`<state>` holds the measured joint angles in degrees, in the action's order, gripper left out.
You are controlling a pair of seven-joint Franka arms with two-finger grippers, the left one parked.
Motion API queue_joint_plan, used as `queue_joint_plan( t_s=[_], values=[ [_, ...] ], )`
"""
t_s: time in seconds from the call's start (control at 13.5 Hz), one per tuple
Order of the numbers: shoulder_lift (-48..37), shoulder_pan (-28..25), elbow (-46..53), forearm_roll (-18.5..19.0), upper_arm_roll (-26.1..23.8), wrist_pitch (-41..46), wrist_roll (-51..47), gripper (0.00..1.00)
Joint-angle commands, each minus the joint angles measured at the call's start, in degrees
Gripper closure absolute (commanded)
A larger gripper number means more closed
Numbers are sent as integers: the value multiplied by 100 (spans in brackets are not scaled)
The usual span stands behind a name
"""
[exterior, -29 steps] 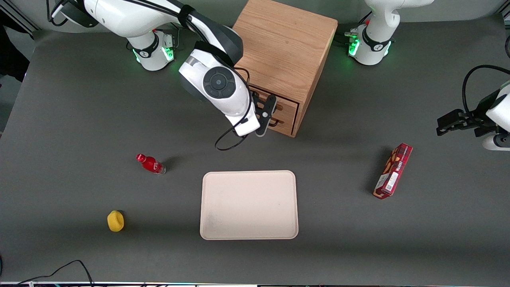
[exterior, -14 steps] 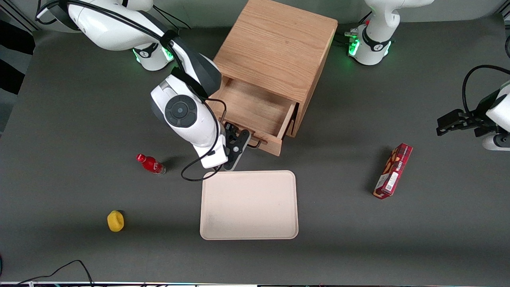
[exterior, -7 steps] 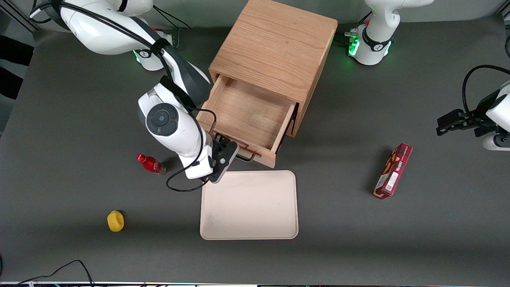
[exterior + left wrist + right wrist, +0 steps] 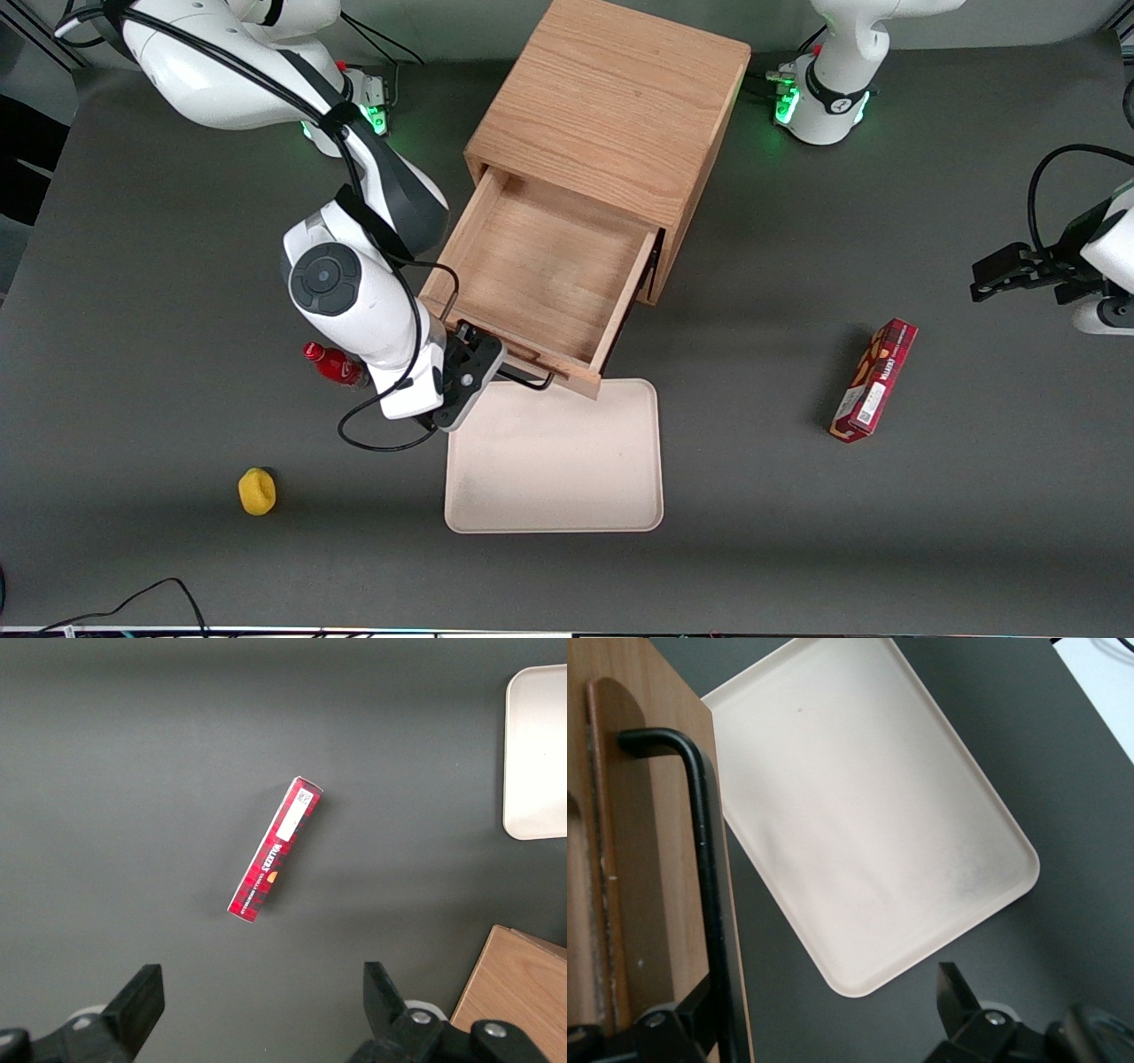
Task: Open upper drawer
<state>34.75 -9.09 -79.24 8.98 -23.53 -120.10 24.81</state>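
Note:
The oak cabinet (image 4: 611,97) stands at the back middle of the table. Its upper drawer (image 4: 540,266) is pulled far out and its light-wood inside is bare. The drawer front reaches over the tray's farther edge. The thin black wire handle (image 4: 530,381) is on that front. My right gripper (image 4: 483,372) is at the handle's end, in front of the drawer. In the right wrist view the gripper (image 4: 824,992) is open, fingers wide apart, with the handle (image 4: 704,859) running along the inside of one finger. The drawer front (image 4: 647,859) is beside it. The lower drawer is hidden.
A cream tray (image 4: 554,461) lies in front of the drawer, also in the right wrist view (image 4: 859,815). A red bottle (image 4: 335,364) lies beside my arm, a yellow object (image 4: 257,491) nearer the camera. A red box (image 4: 874,379) lies toward the parked arm's end.
The upper drawer was shut two seconds ago and has slid steadily out toward the front camera. My gripper moved with its handle, ending over the tray's farther edge.

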Motion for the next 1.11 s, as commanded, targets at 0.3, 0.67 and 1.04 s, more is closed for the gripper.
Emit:
queue_joint_plan(
  t_s=[0.3, 0.67, 1.04],
  values=[
    [-197, 118, 234, -1477, 156, -40, 41, 0],
    [-1055, 802, 234, -2023, 287, 844, -596, 0],
    [-2243, 988, 50, -1655, 1139, 2698, -3269, 0]
  ],
)
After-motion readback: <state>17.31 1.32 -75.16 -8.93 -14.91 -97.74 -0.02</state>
